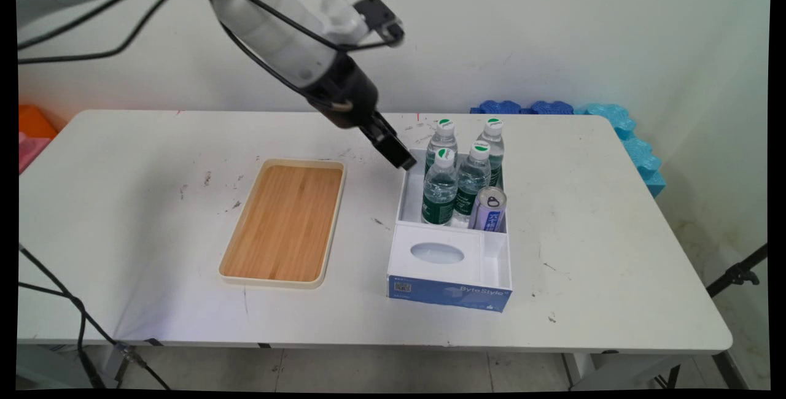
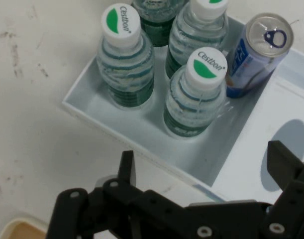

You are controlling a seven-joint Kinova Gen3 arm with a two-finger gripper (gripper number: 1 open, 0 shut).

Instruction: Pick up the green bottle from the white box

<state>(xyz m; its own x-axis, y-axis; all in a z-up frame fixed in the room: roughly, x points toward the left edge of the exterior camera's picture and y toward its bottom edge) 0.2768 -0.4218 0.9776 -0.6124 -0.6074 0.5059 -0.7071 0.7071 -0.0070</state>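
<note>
the arm's gripper (image 1: 399, 156) hangs low over the table (image 1: 583, 233), right at the back left corner of the white box (image 1: 402, 202), the one with the blue printed front. in the hand view the jaws are spread wide with nothing between them, one finger (image 2: 126, 167) over bare tabletop outside the box wall and the other out over the box's front section. so it's released and empty, not touching any bottle as far as can be seen.

the box's rear compartment holds four water bottles with green and white caps, all upright and packed two by two. the front left bottle (image 1: 440, 187) and back left bottle (image 1: 443, 135) are nearest the gripper, with the front right bottle (image 1: 473, 184) and back right bottle (image 1: 493, 138) beside them. a purple-blue can (image 1: 488, 209) leans in the compartment's right front corner, touching the front right bottle. the front compartment has a white tissue insert (image 1: 437, 253) with an oval opening.

to the left of the box, apart from it, lies a wooden tray (image 1: 282, 221) with a cream rim and nothing on it. blue foam pieces (image 1: 614, 118) sit off the table's far right edge.
</note>
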